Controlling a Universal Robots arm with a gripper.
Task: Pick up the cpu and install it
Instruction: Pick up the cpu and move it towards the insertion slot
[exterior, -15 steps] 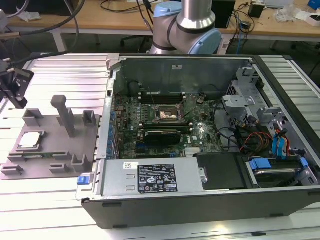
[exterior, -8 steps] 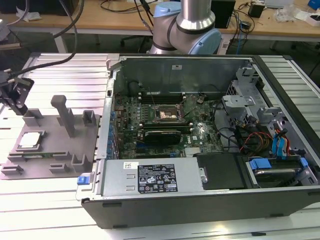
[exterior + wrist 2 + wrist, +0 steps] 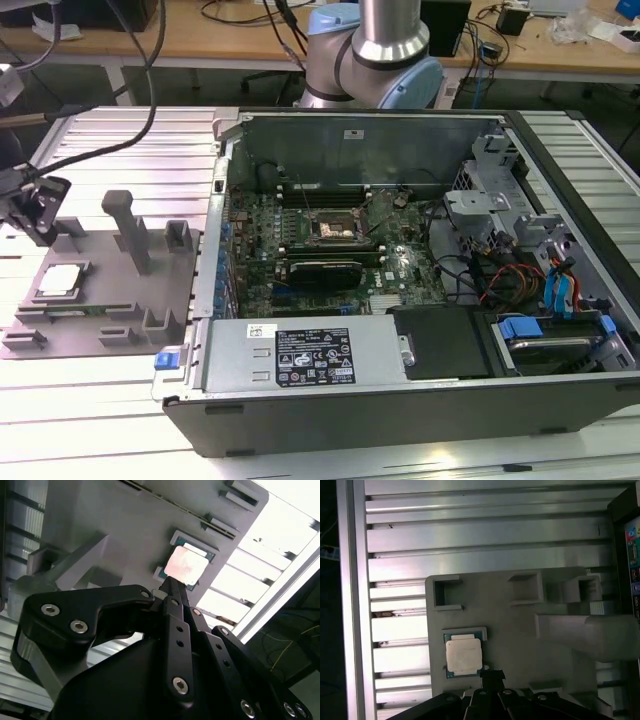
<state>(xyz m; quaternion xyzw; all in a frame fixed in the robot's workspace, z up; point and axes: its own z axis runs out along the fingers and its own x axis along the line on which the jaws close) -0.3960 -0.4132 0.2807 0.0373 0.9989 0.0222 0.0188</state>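
Just beyond your black gripper (image 3: 492, 674) you see the cpu (image 3: 464, 656): pale silver-white top, green rim. Under both, the tray (image 3: 520, 645) is plain matte grey. Around that, the table (image 3: 470, 535) runs in silver ribbed stripes.

- The cpu (image 3: 464, 656), just off the gripper (image 3: 492, 674) tip: pale smooth metal top, soft sheen.
- The tray (image 3: 515, 630) under it: matt grey plastic.
- The gripper itself: matt black, shiny metal screws (image 3: 180, 685).
- The table (image 3: 470, 535) beyond: ribbed bright metal.

Cpu (image 3: 58, 281) on grey tray (image 3: 100, 345), gripper (image 3: 42, 232) nearby, open computer case (image 3: 400, 410)
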